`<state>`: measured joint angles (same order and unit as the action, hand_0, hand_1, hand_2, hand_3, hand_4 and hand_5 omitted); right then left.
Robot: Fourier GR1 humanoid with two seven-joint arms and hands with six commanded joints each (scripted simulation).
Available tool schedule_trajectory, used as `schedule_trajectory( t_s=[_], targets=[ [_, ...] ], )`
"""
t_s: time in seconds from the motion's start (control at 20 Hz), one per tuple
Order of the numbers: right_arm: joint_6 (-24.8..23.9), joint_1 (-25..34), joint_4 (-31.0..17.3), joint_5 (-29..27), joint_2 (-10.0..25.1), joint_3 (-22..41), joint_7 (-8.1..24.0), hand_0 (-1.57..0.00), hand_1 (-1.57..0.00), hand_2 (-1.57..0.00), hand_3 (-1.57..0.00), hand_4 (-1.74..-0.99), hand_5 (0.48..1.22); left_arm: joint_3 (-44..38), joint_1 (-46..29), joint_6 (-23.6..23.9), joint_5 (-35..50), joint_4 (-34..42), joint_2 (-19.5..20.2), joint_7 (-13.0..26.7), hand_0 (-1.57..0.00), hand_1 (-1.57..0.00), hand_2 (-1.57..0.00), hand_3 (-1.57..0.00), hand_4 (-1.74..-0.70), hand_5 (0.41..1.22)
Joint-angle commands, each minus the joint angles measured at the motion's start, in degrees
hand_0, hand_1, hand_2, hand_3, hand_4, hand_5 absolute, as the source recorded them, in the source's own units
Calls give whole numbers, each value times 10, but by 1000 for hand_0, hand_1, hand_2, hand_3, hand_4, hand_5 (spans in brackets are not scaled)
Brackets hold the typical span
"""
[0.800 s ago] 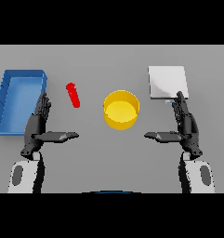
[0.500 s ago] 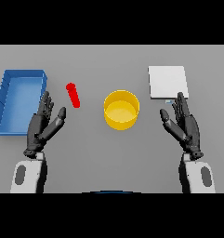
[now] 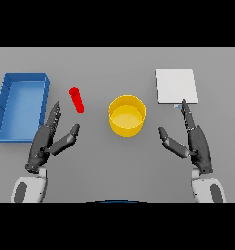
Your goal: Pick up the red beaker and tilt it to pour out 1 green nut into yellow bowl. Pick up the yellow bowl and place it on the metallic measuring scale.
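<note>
Left robot hand (image 3: 47,139) nearer red beaker (image 3: 77,99)

Even, bright, diffuse light falls on the grey table (image 3: 117,63), with faint shadows and no glare.

Table: I see a plain grey table (image 3: 114,68) carrying four things.
Left edge: a blue tray (image 3: 20,104) sits here.
Near the tray: I find the red beaker (image 3: 77,99) standing upright.
Middle: the yellow bowl (image 3: 127,115) stands upright.
Right, toward the far edge: I read a flat measuring scale (image 3: 175,86), well apart from the bowl.
</note>
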<state>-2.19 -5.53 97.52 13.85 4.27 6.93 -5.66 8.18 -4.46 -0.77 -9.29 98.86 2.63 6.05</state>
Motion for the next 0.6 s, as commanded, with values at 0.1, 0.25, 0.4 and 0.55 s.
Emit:
schedule_trajectory(
  t_s=[0.1, 0.25, 0.4, 0.55],
  targets=[
    [19, -1, 12, -22, 2, -1, 2, 1, 1, 1, 1, -1189, 626, -17, 46, 1, 3, -57, 2, 4, 1, 1, 1, 1, -1145, 643],
    [27, -9, 9, -33, 5, -5, -10, 1, 1, 1, 1, -1215, 628, -39, 92, -1, 11, -127, 5, -17, 1, 1, 1, 1, -1178, 650],
    [24, -2, 9, -33, 1, -5, 5, 1, 1, 1, 1, -1225, 627, -51, 145, 0, 6, -200, 6, -32, 1, 1, 1, 1, -1176, 640],
    [27, -2, 1, -36, 7, -10, -7, 1, 1, 1, 1, -1227, 625, -64, 193, -3, 8, -259, 7, -62, 1, 1, 1, 1, -1183, 637]
  ],
)
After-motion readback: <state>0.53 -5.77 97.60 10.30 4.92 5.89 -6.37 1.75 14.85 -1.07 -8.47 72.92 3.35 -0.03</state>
